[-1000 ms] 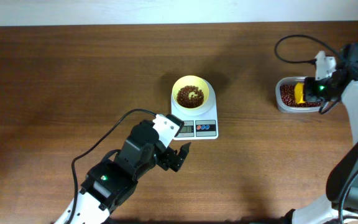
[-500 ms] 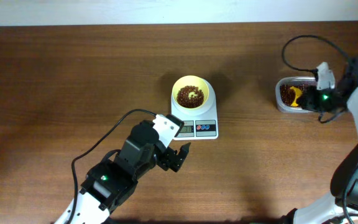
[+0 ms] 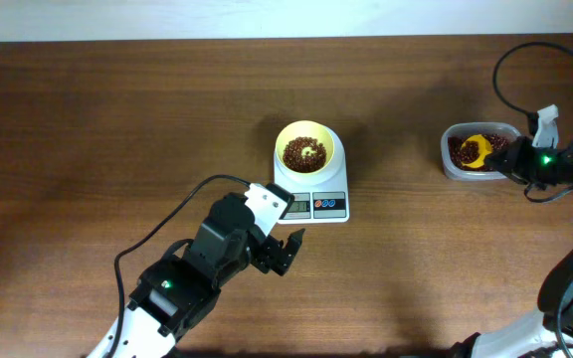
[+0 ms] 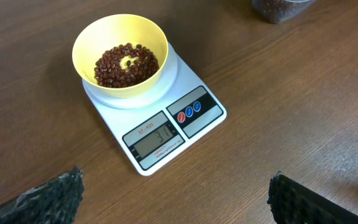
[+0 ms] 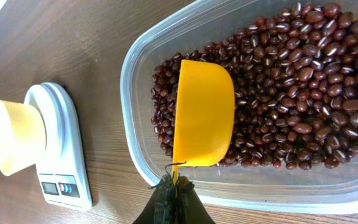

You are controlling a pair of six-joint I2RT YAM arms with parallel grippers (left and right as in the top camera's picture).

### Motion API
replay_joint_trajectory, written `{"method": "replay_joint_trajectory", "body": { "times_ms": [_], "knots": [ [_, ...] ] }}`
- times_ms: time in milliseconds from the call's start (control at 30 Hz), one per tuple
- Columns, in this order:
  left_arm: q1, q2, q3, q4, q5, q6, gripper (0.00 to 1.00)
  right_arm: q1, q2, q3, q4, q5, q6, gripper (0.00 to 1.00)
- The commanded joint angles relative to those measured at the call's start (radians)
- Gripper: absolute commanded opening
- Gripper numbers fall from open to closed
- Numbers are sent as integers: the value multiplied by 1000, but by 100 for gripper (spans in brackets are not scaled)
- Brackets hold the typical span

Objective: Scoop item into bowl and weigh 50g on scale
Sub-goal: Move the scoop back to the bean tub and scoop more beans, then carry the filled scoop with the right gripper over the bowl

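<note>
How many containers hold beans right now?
2. The pale-yellow bowl sits on the scale at table centre. The clear tub is near the right edge, with the yellow scoop in it. Nothing seems hidden.

R gripper (image 3: 518,165) pulled back right of tub (image 3: 450,164), scoop (image 3: 477,150) reoriented over beans (image 3: 458,147)

Left wrist view: left gripper (image 4: 176,185) fingers cut by bottom edge, only dark pads (image 4: 48,198) showing. Tub (image 4: 279,6) cut by top edge.
Right wrist view: scoop (image 5: 202,112) covers beans (image 5: 291,93) beneath; its handle lost in right gripper (image 5: 174,188). Tub's right end off frame.
Overhead: scale (image 3: 332,207) display too small to read. Left arm (image 3: 172,288) and right arm (image 3: 570,283) run off frame.
</note>
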Motion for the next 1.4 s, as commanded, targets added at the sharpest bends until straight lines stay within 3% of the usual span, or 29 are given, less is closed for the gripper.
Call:
{"method": "replay_joint_trajectory", "body": {
  "times_ms": [0,267,567,833,1367],
  "knots": [
    [3,0,-3,-2,11,19,99,-38,11,-8,3,-59,13,4],
    [3,0,-3,-2,11,19,99,-159,11,-8,-14,-292,13,4],
    [3,0,-3,-2,11,19,99,-164,11,-8,-68,-678,-14,4],
    [3,0,-3,-2,11,19,99,-162,11,-8,-109,-798,-18,4],
    [3,0,-3,-5,11,19,99,270,11,-8,-43,-786,1,4]
  ]
}}
